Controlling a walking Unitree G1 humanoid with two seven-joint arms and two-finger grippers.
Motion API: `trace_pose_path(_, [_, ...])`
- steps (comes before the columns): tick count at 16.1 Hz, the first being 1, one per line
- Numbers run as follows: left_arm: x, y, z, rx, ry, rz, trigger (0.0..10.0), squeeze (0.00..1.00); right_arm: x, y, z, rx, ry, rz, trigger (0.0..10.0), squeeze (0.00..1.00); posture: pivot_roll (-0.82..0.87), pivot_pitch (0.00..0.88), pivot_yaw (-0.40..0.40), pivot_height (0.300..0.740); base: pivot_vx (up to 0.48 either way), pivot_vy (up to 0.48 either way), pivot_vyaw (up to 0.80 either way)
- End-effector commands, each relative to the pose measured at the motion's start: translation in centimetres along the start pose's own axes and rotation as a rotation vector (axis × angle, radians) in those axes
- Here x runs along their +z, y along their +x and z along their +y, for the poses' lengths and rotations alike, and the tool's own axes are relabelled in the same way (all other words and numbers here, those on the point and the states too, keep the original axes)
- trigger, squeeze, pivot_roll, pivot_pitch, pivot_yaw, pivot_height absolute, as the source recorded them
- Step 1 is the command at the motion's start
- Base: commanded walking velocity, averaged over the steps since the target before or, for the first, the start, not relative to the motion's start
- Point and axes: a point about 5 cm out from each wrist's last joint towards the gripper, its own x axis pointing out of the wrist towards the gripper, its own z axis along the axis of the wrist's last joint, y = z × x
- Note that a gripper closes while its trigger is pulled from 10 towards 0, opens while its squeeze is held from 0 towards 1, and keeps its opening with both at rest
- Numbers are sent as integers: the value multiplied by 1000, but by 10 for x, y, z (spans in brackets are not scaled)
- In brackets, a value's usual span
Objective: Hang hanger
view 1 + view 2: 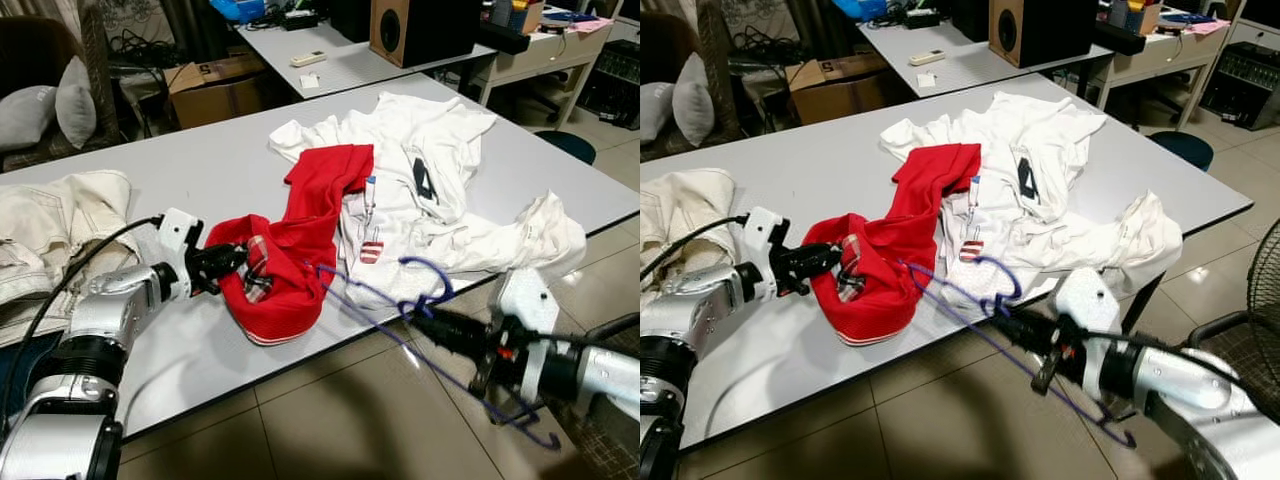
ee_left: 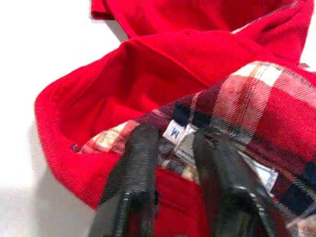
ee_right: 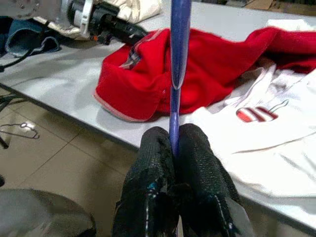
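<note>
A red top (image 1: 310, 215) with a plaid-lined collar lies crumpled on the white table (image 1: 200, 160). My left gripper (image 1: 238, 262) is at the table's near left. It is open over the collar, with the size label between its fingers (image 2: 138, 148). My right gripper (image 1: 425, 318) hovers just off the table's front edge, shut on a thin blue hanger (image 3: 178, 49). The hanger's hook (image 1: 443, 280) curls up over the table edge. One end reaches toward the red top, and the other hangs down over the floor.
White shirts (image 1: 430, 150) are piled to the right of the red top. A cream garment (image 1: 50, 220) lies at the table's left end. Behind stand a second table with a speaker (image 1: 400, 30) and a cardboard box (image 1: 215, 85). A fan (image 1: 1250, 300) is at the right, over tiled floor.
</note>
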Motion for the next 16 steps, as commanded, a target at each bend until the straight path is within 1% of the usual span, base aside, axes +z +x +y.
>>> trace_pose_path(1, [7, -2, 0, -2, -8, -38, 0, 0, 4, -2, -5, -24, -13, -23, 10000, 0, -53, 0, 77, 740, 0, 0, 0])
trace_pose_path(2, [21, -3, 3, 22, -46, -130, 0, 0, 3, -4, -9, -47, -11, -23, 10000, 0, -53, 0, 80, 740, 0, 0, 0])
trace_pose_path(3, [29, -5, 5, 40, -59, -180, 0, 0, 3, -5, -10, -55, -16, -24, 10000, 0, -53, 0, 85, 740, 0, 0, 0])
trace_pose_path(4, [43, -9, 12, 96, -67, -265, 0, 0, 4, -9, -14, -78, -17, -36, 10000, 0, -43, 0, 92, 740, 0, 0, 0])
trace_pose_path(5, [52, -14, 20, 171, -64, -308, 0, 0, 5, -11, -16, -95, -14, -48, 10000, 0, -36, 0, 101, 740, 0, 0, 0])
trace_pose_path(6, [52, -14, 20, 171, -64, -308, 0, 0, 5, -11, -16, -95, -14, -48, 10000, 0, -36, 0, 101, 740, 0, 0, 0])
trace_pose_path(7, [53, -18, 29, 257, -21, -266, 0, 0, 8, -10, -16, -86, -12, -74, 10000, 0, -33, 0, 124, 740, 0, 0, 0])
trace_pose_path(8, [48, -18, 33, 302, 45, -181, 0, 0, 12, -8, -13, -70, -12, -100, 10000, 0, -33, 0, 130, 740, 0, 0, 0])
trace_pose_path(9, [45, -17, 33, 310, 64, -146, 0, 0, 13, -7, -13, -64, -13, -103, 10000, 0, -32, 0, 131, 740, 0, 0, 0])
trace_pose_path(10, [39, -14, 31, 293, 22, -118, 10000, 0, 11, -6, -11, -55, -15, -96, 10000, 0, -32, 0, 134, 740, 0, 0, 0])
trace_pose_path(11, [36, -13, 31, 289, -32, -138, 10000, 306, 10, -5, -9, -47, -11, -97, 10000, 0, -32, 0, 133, 740, 0, 0, 0])
trace_pose_path(12, [34, -13, 33, 308, -106, -186, 10000, 1000, 9, -4, -6, -42, -3, -99, 10000, 0, -30, 0, 131, 740, 0, 0, 0])
trace_pose_path(13, [26, -13, 35, 340, -189, -172, 10000, 1000, 8, 0, -2, -33, 10, -102, 10000, 0, -33, 0, 135, 740, 0, 0, 0])
trace_pose_path(14, [21, -13, 36, 354, -214, -148, 10000, 1000, 8, 0, -1, -29, 12, -101, 10000, 0, -36, 0, 138, 740, 0, 0, 0])
trace_pose_path(15, [16, -13, 36, 362, -254, -139, 0, 412, 7, 1, 0, -23, 17, -102, 10000, 0, -33, 0, 133, 740, 0, 0, 0])
trace_pose_path(16, [12, -12, 35, 365, -280, -141, 0, 0, 7, 1, 1, -18, 23, -103, 10000, 0, -33, 0, 132, 740, 0, 0, 0])
